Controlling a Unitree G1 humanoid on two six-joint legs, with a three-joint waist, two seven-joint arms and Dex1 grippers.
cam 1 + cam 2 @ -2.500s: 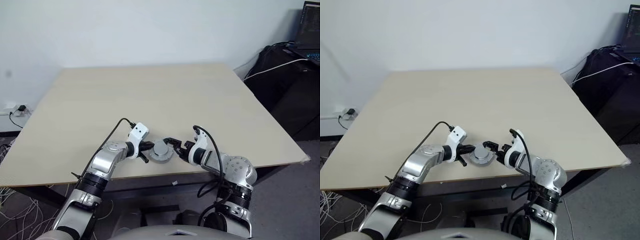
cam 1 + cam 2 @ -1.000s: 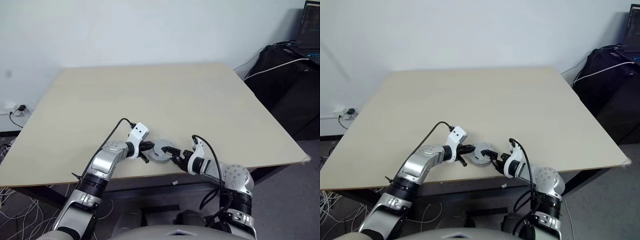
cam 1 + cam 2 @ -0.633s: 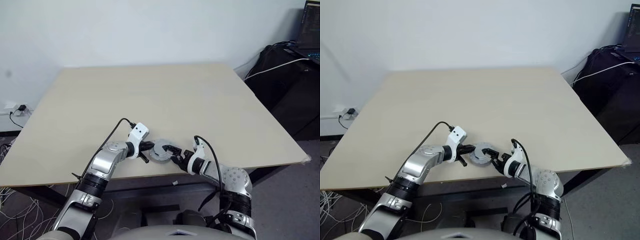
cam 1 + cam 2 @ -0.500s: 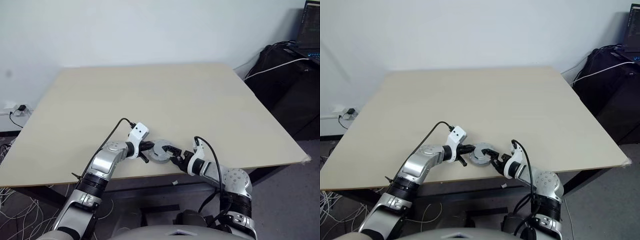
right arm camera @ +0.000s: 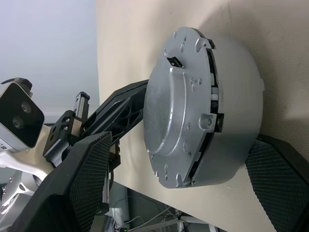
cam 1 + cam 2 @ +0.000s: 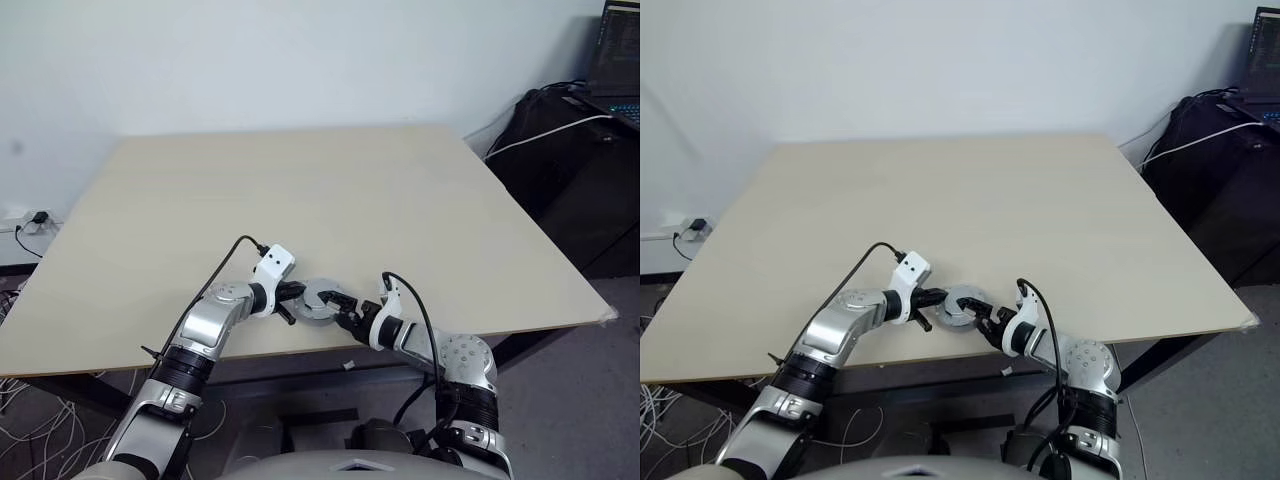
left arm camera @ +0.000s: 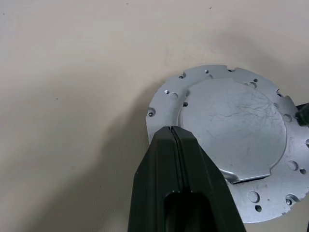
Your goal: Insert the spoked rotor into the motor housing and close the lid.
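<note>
A round silver-grey motor housing (image 5: 236, 111) stands near the table's front edge, with the silver lid (image 7: 231, 121) lying on top of it. A thin dark seam runs between the two. The spoked rotor is hidden. My left gripper (image 6: 293, 296) is shut, and its tips press against the lid's rim on the left side. My right gripper (image 6: 338, 308) is open at the housing's near right. Its two fingers (image 5: 89, 179) stand on either side of the housing, one near the body and the other a little apart.
The housing sits close to the front edge of the beige table (image 6: 300, 190). Black bags (image 6: 590, 150) with a white cable and a laptop screen (image 6: 620, 40) are past the table's right side. A wall socket and cables (image 6: 25, 222) are at the left.
My right gripper has swung from the housing's right side round to its near right, then rolled slightly. The left gripper and the housing have stayed put.
</note>
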